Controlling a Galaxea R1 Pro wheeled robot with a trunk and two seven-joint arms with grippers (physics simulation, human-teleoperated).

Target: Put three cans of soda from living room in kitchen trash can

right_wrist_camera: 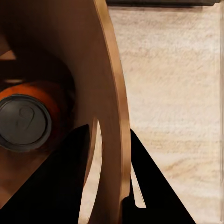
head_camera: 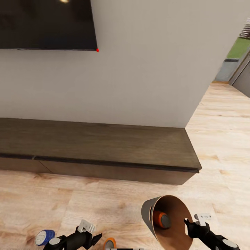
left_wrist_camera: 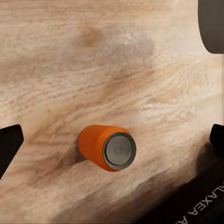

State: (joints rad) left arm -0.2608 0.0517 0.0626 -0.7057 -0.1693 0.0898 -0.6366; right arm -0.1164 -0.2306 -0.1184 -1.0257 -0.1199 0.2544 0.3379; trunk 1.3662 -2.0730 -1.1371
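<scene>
The tash can (head_camera: 170,222) hangs tilted above the floor, its coppery inside facing me, and my right gripper (head_camera: 190,225) is shut on its rim (right_wrist_camera: 112,116). One orange can of soda (head_camera: 160,219) lies inside it, silvery end showing (right_wrist_camera: 23,122). A second orange can (left_wrist_camera: 106,148) stands upright on the pale wood floor, directly beneath my open left gripper (left_wrist_camera: 112,140), whose fingertips (left_wrist_camera: 9,144) stand wide on either side without touching it. In the head view this can (head_camera: 109,243) sits just right of the left gripper (head_camera: 94,239). The blue can (head_camera: 44,237) stands on the floor at the far left.
A long dark wooden bench (head_camera: 104,146) runs along the white wall ahead, under a black wall screen (head_camera: 45,24). To the right of the wall's corner, the plank floor (head_camera: 222,132) continues toward a doorway. The tash can's grey outside (left_wrist_camera: 212,25) shows in the left wrist view.
</scene>
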